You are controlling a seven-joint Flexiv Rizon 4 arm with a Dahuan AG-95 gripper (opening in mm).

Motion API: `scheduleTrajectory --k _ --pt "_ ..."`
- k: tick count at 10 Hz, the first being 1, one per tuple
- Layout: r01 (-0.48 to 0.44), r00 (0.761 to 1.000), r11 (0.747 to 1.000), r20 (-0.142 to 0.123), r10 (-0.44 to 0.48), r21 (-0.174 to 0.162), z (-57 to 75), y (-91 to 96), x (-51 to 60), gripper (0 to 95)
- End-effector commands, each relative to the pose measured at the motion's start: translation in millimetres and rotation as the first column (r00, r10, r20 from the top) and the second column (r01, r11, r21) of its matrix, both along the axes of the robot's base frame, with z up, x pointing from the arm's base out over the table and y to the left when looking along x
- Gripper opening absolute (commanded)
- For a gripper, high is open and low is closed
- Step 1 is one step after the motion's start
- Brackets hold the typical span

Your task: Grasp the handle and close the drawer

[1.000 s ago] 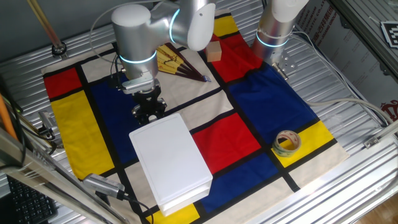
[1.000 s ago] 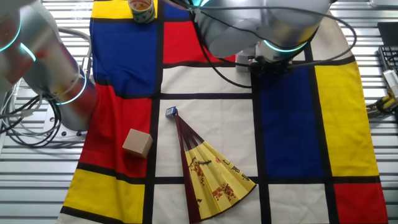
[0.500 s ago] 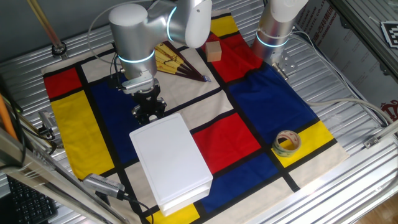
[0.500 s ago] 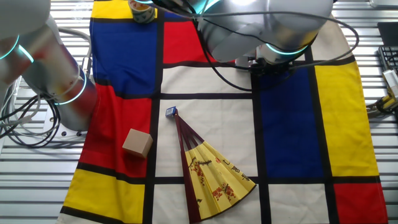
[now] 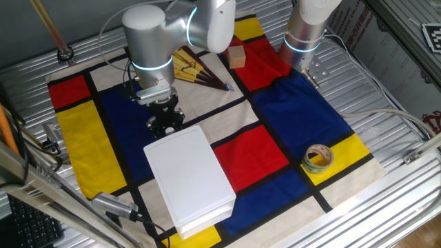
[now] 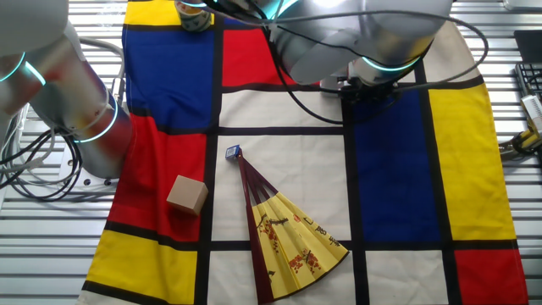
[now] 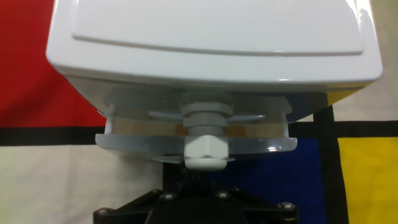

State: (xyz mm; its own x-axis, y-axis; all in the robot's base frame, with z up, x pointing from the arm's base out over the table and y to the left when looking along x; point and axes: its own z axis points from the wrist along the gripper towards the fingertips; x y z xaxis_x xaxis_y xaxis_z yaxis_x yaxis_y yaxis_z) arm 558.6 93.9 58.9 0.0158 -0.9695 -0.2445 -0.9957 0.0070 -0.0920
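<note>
Directly ahead of gripper (image 5: pixel 165 125): handle (image 7: pixel 204 152), small white knob, jutting toward the fingers from drawer (image 7: pixel 193 144); drawer front rim slightly proud of flat white box (image 5: pixel 189 176). Finger spread and any hold on knob: cannot tell, fingertips out of sight. Behind gripper: open paper fan (image 6: pixel 284 237), tan wooden cube (image 6: pixel 187 195). Well beyond box: tape roll (image 5: pixel 318 158). Beneath all: colour-block cloth (image 5: pixel 303 117).

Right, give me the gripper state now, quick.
Gripper: at the white box's end, just behind the handle; fingers hidden, so open or shut cannot be told.
</note>
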Motion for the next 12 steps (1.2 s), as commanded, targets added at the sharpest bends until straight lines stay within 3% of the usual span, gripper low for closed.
scheduleTrajectory --k 1,12 --pt "0.02 1.0 1.0 0.004 -0.02 -0.024 -0.9 -0.2 -0.1 0.0" --pt "0.023 1.0 0.999 0.01 -0.023 -0.031 -1.9 14.2 -1.9 0.0"
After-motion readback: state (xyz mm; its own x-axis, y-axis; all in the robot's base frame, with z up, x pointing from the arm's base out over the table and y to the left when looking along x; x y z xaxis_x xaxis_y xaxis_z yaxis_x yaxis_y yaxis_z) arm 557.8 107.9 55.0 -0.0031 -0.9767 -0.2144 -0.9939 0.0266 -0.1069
